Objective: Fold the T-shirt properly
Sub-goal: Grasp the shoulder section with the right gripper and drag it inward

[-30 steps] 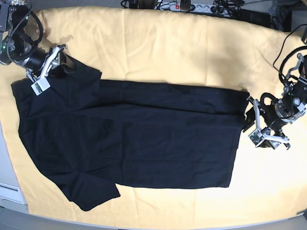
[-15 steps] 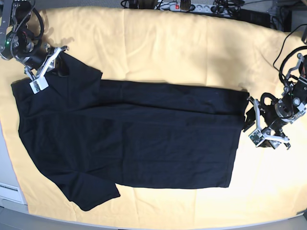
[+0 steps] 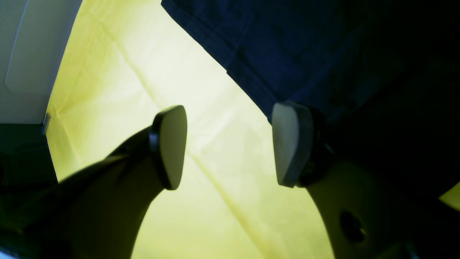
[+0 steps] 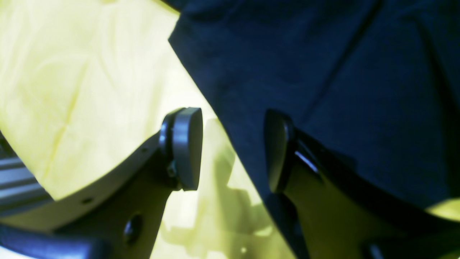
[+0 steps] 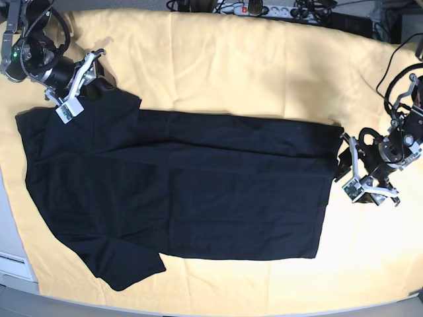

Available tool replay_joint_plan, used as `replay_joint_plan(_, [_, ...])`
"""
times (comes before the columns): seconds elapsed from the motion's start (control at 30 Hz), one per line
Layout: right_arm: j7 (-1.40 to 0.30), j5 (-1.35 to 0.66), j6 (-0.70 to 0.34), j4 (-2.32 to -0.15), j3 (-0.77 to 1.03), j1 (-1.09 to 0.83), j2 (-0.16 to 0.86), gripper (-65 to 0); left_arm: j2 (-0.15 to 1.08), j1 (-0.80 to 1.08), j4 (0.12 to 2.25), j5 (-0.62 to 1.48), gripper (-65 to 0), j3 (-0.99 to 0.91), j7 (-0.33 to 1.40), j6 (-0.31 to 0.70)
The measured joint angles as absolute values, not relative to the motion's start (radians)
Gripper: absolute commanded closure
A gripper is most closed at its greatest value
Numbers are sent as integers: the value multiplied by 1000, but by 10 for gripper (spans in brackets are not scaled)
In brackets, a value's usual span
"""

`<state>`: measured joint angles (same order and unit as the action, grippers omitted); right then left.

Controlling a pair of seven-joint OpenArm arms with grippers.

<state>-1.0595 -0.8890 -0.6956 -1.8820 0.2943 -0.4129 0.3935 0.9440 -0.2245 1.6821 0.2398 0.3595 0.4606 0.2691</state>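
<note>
Shirt work at the table, base view: the black T-shirt (image 5: 178,185) lies partly folded on the yellow cloth (image 5: 225,59), collar end toward the picture's left, hem toward its right, one sleeve pointing to the near edge and the other to the far left corner. The right gripper (image 5: 80,82) sits at that far sleeve, its jaws parted across the shirt's edge. The left gripper (image 5: 355,170) rests just beside the hem corner, jaws apart with nothing between them. A power strip (image 5: 254,9) and cables lie beyond the cloth's far edge.

Left wrist view: the left gripper (image 3: 230,145) stands wide open over the yellow cloth (image 3: 118,90), one of its pads (image 3: 291,142) against the hemmed edge of the T-shirt (image 3: 323,54), the other clear of it over bare cloth.

Right wrist view: the right gripper (image 4: 233,147) shows a clear gap between its pads, straddling the shirt's border; one pad (image 4: 187,145) is over the yellow cloth (image 4: 72,90), the other over the T-shirt (image 4: 341,90). No fabric is pinched.
</note>
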Motion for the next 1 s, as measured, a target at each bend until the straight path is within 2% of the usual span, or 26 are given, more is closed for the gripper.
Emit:
replay_joint_plan(0.23, [-978,-757,-696,-1882,276,-413,382,-300,944,-224,1682,240,-375,360,464,269])
replay_joint_plan(0.43, [-878,-630,-697,-1882,176,-410,382,-291,944,-224,1682,240,-375,360,464,269])
replay_joint_plan(0.5, [-865,-616,-696,-1883,162,-406,382,-239,944,-224,1682,240,-375,360,464,269])
replay_joint_plan(0.63, [-856,-600,-696,-1883,160,-407,382,-58,944,-224,1682,240,-375,360,466,269])
replay_joint_plan(0.7, [-857,-601,-696,-1883,160,-407,382,-4,944,-224,1682,240,-375,360,468,269])
replay_joint_plan(1.0, [-877,-574,-693,-1932,160,-408,388,0,944,-224,1682,240,-375,360,468,269])
